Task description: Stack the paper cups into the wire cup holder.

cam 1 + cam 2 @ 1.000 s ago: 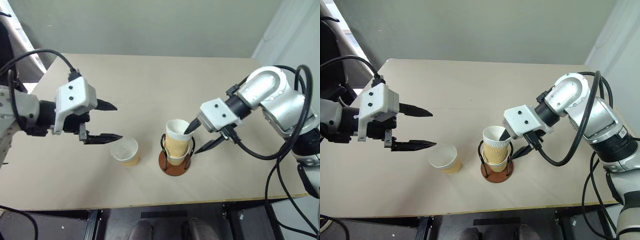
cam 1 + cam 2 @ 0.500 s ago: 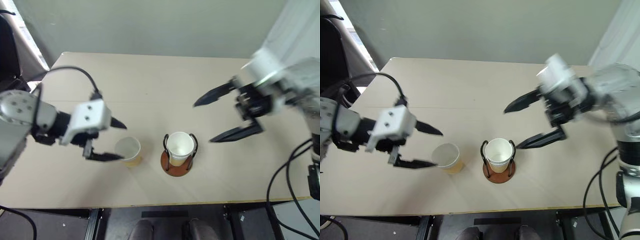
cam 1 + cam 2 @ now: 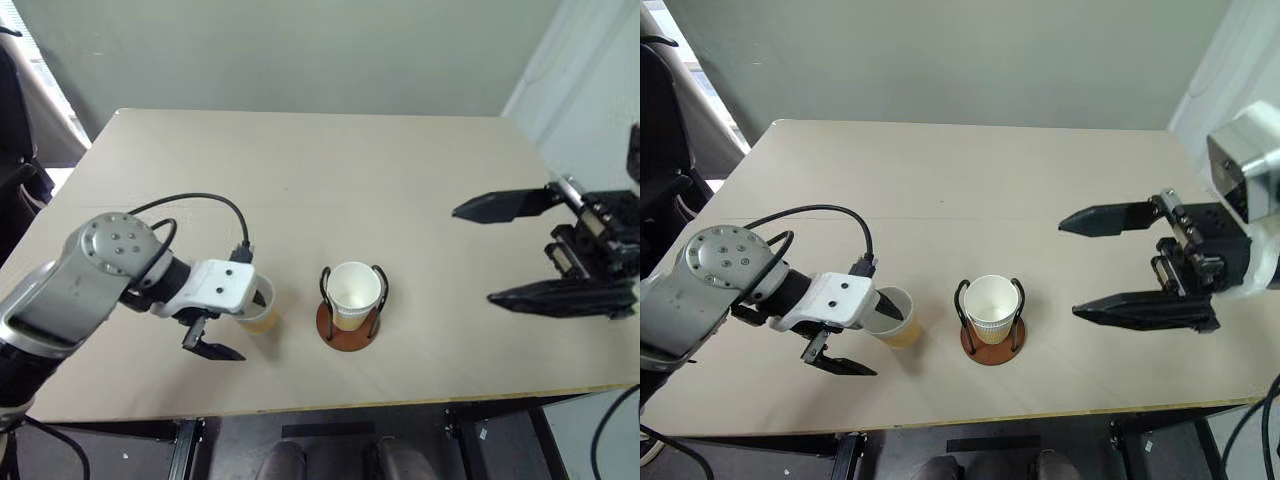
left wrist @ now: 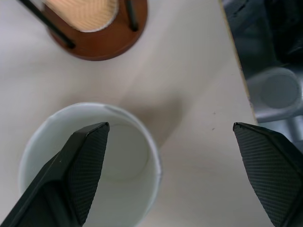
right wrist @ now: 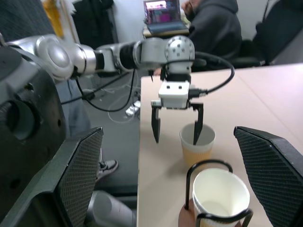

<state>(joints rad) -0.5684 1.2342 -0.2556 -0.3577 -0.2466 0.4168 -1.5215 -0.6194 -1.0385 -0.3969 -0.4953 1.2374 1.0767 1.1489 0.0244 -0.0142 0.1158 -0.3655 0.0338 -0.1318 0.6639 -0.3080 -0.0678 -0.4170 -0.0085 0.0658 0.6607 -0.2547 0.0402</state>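
The wire cup holder [image 3: 340, 335] stands near the table's front edge with nested paper cups [image 3: 352, 290] in it. Left of it stands a third paper cup [image 3: 898, 322], upright and alone. My left gripper [image 3: 868, 338] points down over that cup, open. One finger reaches inside the cup and the other hangs outside, with the cup wall [image 4: 154, 163] between them. The right wrist view shows the same straddle of the left gripper [image 5: 176, 130]. My right gripper [image 3: 472, 255] hovers wide open and empty, well right of the holder and above the table.
The table's front edge [image 3: 330, 408] runs just below the holder and the cup. Past the table's left side, the right wrist view shows a seated person [image 5: 208, 28], a laptop [image 5: 162, 12] and cables on the floor.
My right gripper let go of the upper cup, which sank into the holder. It then drew back to the right and up, opening wide. My left gripper dropped onto the loose cup.
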